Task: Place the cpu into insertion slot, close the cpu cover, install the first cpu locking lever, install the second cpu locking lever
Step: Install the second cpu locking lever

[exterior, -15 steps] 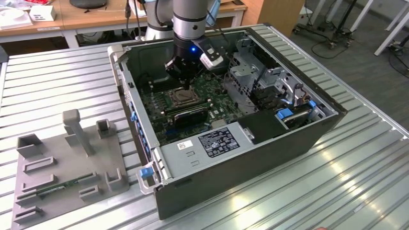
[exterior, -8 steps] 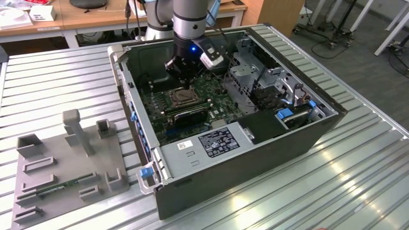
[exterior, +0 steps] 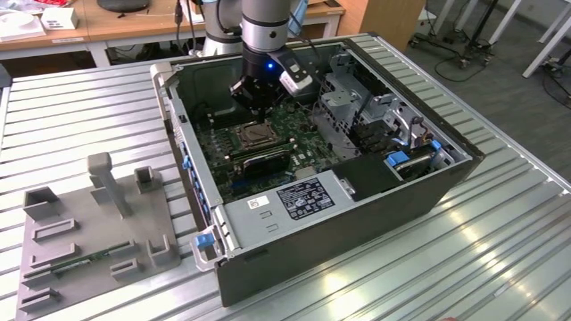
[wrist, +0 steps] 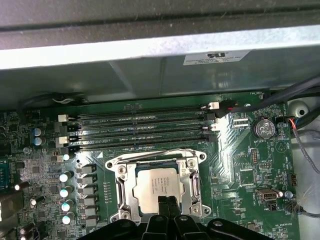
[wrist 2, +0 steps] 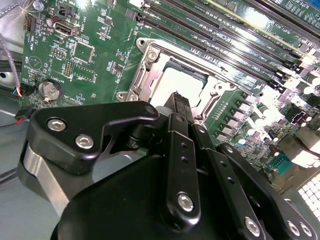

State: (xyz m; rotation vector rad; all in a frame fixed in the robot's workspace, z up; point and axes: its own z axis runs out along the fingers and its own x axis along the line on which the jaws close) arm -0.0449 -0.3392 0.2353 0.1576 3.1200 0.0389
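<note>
One cpu (wrist: pixel 156 183) sits under one cpu cover (wrist: pixel 125 187) — one gripper (wrist: pixel 167 206) above. Eight memory slots (wrist: pixel 140 129) — one coin cell (wrist: pixel 263 128).

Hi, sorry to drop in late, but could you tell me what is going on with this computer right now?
A single robot arm has its hand lowered into an open computer case, right over the insertion slot on the green board. The cpu already sits in the slot, and the cpu cover lies closed around it. The fingers are pressed together at the cover's edge, holding nothing.
</note>
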